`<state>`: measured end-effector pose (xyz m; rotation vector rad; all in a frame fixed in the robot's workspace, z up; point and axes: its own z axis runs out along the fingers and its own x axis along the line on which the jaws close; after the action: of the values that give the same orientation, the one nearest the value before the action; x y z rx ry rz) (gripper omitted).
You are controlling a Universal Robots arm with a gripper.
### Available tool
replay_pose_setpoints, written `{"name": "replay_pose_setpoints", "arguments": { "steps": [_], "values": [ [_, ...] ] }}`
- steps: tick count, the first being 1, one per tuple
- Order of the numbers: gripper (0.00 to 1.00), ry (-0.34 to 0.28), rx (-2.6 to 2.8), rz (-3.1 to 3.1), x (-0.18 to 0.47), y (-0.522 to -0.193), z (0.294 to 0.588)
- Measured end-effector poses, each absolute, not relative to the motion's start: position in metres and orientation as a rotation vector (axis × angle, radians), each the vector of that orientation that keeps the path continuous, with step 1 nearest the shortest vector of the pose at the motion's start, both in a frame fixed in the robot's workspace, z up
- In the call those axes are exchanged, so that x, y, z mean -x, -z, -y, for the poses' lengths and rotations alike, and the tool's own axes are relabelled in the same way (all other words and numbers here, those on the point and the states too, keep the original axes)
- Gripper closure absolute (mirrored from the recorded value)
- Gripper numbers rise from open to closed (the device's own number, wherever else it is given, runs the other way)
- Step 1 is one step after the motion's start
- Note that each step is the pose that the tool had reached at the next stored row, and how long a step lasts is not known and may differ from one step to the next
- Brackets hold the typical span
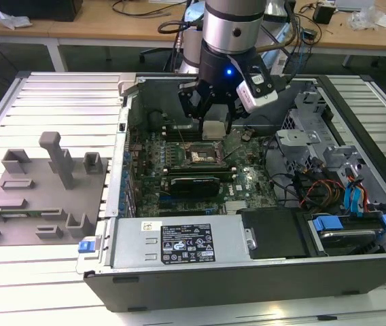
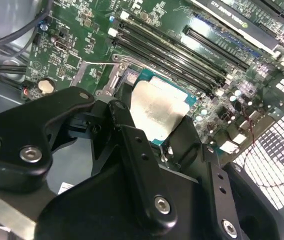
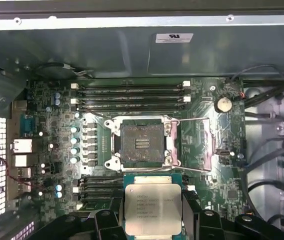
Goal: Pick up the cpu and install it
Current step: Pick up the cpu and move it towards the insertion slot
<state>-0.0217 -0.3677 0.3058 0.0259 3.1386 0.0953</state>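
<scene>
A brushed silver cylindrical arm [image 1: 232, 24] ends in a black wrist collar [image 1: 210, 66] with a small blue light [image 1: 230, 70] (glowing), a white boxy housing [image 1: 257, 90], and black jointed finger links [image 2: 142, 165] studded with silver screws [image 2: 162, 204].

Exterior view: open PC case [image 1: 247, 275] is being supported on slatted table [image 1: 64, 102]. Grey tray [image 1: 40, 193] is being kept at case's 9 o'clock. Black card [image 1: 193, 185] is being held in green motherboard [image 1: 251, 178], power supply [image 1: 179, 241] at card's 6 o'clock.

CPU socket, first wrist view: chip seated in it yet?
No, the square metal-framed socket is bare; the silvery square cpu is in the jaws, apart from it.
</scene>
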Motion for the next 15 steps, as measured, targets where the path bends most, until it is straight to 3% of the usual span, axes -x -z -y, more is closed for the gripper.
{"name": "replay_pose_setpoints", "arguments": {
  "steps": [15],
  "values": [
    [0.45,-0.11,0.085,-3.139,0.025,-0.274,0.349]
  ]
}}
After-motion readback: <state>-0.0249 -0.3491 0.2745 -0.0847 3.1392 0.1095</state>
